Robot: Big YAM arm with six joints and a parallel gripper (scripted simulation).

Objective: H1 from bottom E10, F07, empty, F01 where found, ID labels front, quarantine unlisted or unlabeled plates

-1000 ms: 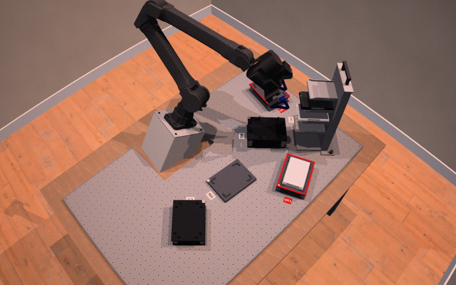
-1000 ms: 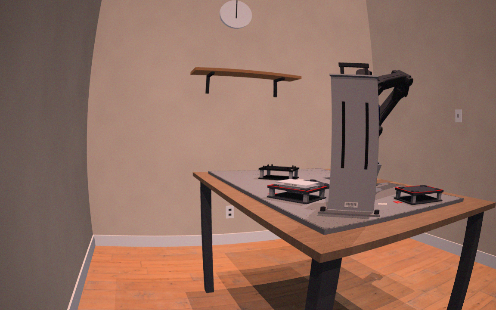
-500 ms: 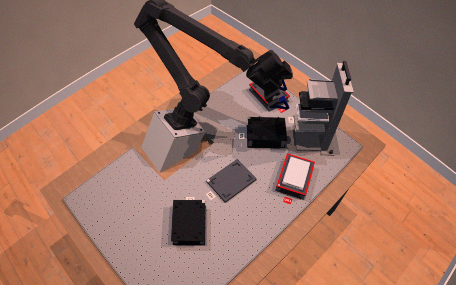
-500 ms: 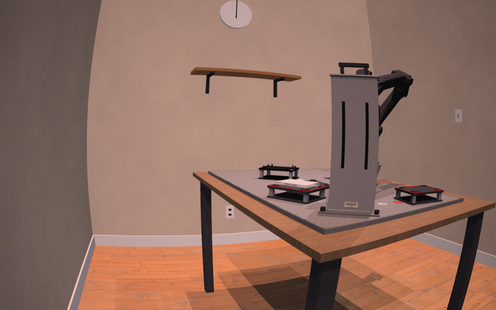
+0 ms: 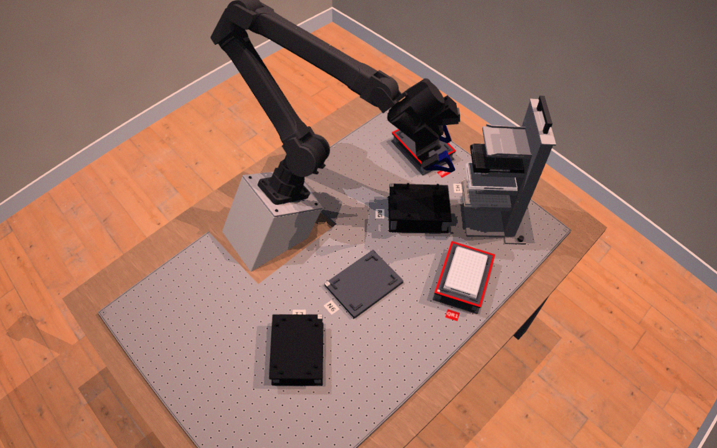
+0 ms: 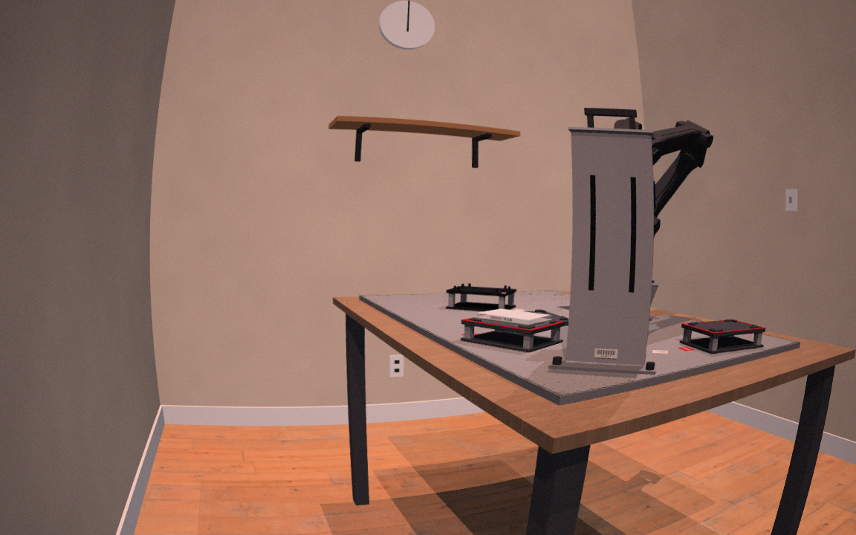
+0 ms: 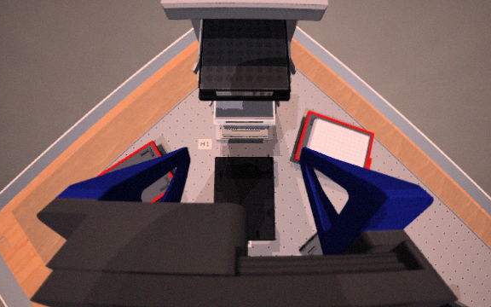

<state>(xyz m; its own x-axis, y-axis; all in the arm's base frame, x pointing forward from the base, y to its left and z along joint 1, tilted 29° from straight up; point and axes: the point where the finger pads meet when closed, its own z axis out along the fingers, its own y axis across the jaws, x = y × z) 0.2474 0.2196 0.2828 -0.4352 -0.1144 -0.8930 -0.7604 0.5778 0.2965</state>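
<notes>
The plate hotel H1 [image 5: 508, 172] stands at the deck's far right. A black plate [image 5: 495, 158] in an upper slot juts out to the front; it also shows in the wrist view [image 7: 244, 60]. Under it sit a light plate [image 7: 244, 112] and a lower one [image 7: 244, 131]; I cannot read their labels. My gripper [image 5: 439, 153] [image 7: 245, 153] with blue fingers is open and empty, high above the deck, facing the hotel front. A white plate [image 5: 464, 272] lies in the red-framed nest QR1. The red-framed nest QR2 lies below my left finger, with no plate visible on it.
The black regrip nest RG [image 5: 419, 207] stands just in front of the hotel, under my gripper in the wrist view [image 7: 244, 192]. The flat grey nest N6 [image 5: 363, 282] and the black nest L1 [image 5: 295, 348] lie nearer the front. The arm's base [image 5: 272, 217] stands at the left.
</notes>
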